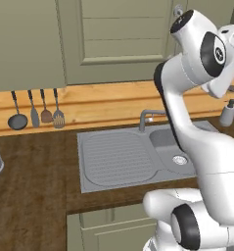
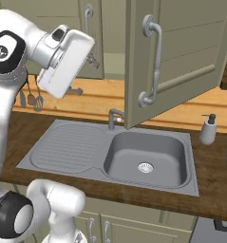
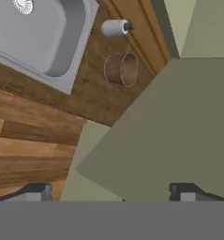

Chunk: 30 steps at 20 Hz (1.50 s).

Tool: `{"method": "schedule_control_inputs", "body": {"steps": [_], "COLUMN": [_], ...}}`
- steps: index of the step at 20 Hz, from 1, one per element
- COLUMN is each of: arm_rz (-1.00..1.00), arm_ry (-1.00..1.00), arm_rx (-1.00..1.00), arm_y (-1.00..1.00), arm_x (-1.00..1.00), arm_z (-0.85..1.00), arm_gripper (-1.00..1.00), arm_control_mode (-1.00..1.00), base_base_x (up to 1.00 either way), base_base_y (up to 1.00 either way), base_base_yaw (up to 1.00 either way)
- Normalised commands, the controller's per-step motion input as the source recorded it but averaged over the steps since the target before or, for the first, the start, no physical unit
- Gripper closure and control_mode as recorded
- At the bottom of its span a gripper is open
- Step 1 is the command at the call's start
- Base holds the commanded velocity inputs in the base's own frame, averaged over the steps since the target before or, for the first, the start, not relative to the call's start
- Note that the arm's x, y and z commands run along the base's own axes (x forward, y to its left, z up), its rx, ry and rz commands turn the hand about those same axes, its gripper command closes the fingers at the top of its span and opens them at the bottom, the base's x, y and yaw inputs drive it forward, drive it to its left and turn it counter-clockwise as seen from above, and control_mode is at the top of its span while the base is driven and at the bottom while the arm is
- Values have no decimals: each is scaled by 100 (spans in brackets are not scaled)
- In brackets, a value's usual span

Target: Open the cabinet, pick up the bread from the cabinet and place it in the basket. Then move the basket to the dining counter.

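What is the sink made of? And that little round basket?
The sink looks like brushed grey metal: dull sheen, ribbed draining side. The basket looks like brown wood or wicker, with a matte side and a thin rim; the rendering leaves it open which.

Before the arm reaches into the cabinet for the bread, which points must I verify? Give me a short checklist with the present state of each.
1. Cabinet door swung open: ok, it stands out over the sink in the right base view.
2. End effector open and empty: ok, the finger tips stand wide apart with nothing between them.
3. Bread located: cannot tell, the inside of the cabinet is hidden behind the door.
4. Basket upright on the counter, mouth free: ok, it stands beside the soap bottle.
5. Free path around the door edge: cannot tell, the hand view looks close along the door face.
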Motion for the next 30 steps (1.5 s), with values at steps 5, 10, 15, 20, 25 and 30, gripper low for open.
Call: {"method": "schedule_control_inputs", "body": {"steps": [5,10,15,20,25,30], "arm_rz": [0,0,0,0,11,9], "arm_ry": [9,7,8,6,0,-1], "arm_rx": [0,0,2,8,11,5], "arm_y": [-77,-84,-100,-100,-48,-34], "arm_x": [-3,-1,-35,-22,0,17], "arm_z": [4,0,0,0,-4,-2], "arm_gripper": [-100,-100,-100,-100,-100,-100], "arm_control_mode": [-100,-100,-100,-100,-100,-100], "base_base_x": [0,0,0,0,0,0], "base_base_y": [0,0,0,0,0,0], "base_base_yaw": [0,0,0,0,0,0]}}
